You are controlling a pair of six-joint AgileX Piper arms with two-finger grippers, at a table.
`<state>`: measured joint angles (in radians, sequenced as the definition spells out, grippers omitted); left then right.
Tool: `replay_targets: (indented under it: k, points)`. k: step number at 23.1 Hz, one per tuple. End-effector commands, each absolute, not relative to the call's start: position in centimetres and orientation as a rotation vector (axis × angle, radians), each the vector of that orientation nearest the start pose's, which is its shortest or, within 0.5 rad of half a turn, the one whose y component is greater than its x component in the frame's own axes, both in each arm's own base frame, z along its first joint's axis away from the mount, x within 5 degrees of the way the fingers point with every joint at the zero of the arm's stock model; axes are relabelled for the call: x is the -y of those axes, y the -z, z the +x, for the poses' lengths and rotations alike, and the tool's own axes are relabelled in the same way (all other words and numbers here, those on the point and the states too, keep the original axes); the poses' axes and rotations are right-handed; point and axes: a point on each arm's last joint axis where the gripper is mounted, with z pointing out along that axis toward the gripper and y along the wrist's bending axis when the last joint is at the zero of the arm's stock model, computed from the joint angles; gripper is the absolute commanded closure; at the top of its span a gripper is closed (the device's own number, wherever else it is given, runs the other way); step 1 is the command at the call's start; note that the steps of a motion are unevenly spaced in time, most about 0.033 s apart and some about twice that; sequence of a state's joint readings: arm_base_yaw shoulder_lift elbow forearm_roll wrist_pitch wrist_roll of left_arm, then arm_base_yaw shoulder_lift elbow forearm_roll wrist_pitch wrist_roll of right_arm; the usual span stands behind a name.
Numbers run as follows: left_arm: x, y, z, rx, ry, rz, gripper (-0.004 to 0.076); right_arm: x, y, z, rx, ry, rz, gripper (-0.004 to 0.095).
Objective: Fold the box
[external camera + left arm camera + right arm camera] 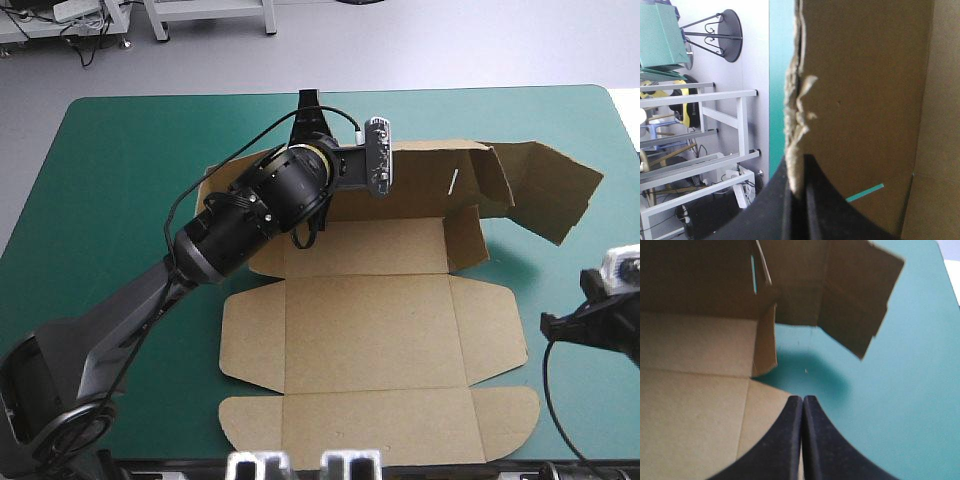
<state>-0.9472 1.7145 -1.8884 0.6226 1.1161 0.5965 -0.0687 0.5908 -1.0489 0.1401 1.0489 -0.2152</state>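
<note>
Here's the box (365, 320): a cut sheet of brown board, matt and scored along its fold lines, lying in the middle of the worktop (100, 200) on the teal-green cover. The near half lies flat, and the flaps toward the near edge have rounded corners. The far wall stands raised. An angular side flap (545, 190) juts toward the far right corner, lifted off the cover with a shadow under it.

The left gripper (308, 103) reaches in from the left edge to the top of that far wall. From above the grip itself is hidden behind the arm. Its own wrist view shows it plainly: the black fingers (770, 210) are all but together, pinching the rim of the board. That rim is ragged, its paper layers frayed and splitting. A thin slot (865, 192) in the wall shows a sliver of teal-green there, while from above it reads as a pale slit.

The right gripper (550, 325) sits near the right edge, just beside the box's right-hand flap. Its wrist view shows its smooth black fingers (780, 440) pressed together into one pointed arch over the cover.
</note>
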Motion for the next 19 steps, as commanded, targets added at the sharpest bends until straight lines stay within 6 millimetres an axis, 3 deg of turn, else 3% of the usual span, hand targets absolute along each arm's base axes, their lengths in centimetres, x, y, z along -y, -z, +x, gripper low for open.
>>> replay_targets:
  k: [1,4,10,13,15,16,19]
  points:
    - [26.7,-44.6,24.7,-1.48,-0.62,1.529,0.0732,-1.0,-47.0,8.6,-1.936,-0.058,-0.152,0.0924]
    - [26.9,-42.1,24.9,-1.493,-0.645,1.48,0.0732,-1.2,-51.2,11.8,-1.941,-0.114,-0.175,0.0924]
    - [26.8,-40.2,23.4,-1.431,-0.705,1.417,0.0732,-0.8,-53.5,18.8,-2.008,-0.131,-0.19,0.0924]
    - [27.0,-39.3,22.8,-1.421,-0.707,1.422,0.0732,-0.7,-53.3,23.3,-2.07,-0.161,-0.204,0.0925]
    - [27.0,-39.3,22.8,-1.438,-0.682,1.389,0.0732,-0.9,-52.3,27.4,-2.142,-0.233,-0.247,0.0925]
    - [27.1,-39.5,22.8,-1.435,-0.664,1.362,0.0732,-1.1,-51.4,30.3,-2.158,-0.295,-0.253,0.0925]
    - [27.1,-39.8,22.9,-1.415,-0.674,1.322,0.0732,-1.1,-48.9,35.3,-2.208,-0.37,-0.247,0.0924]
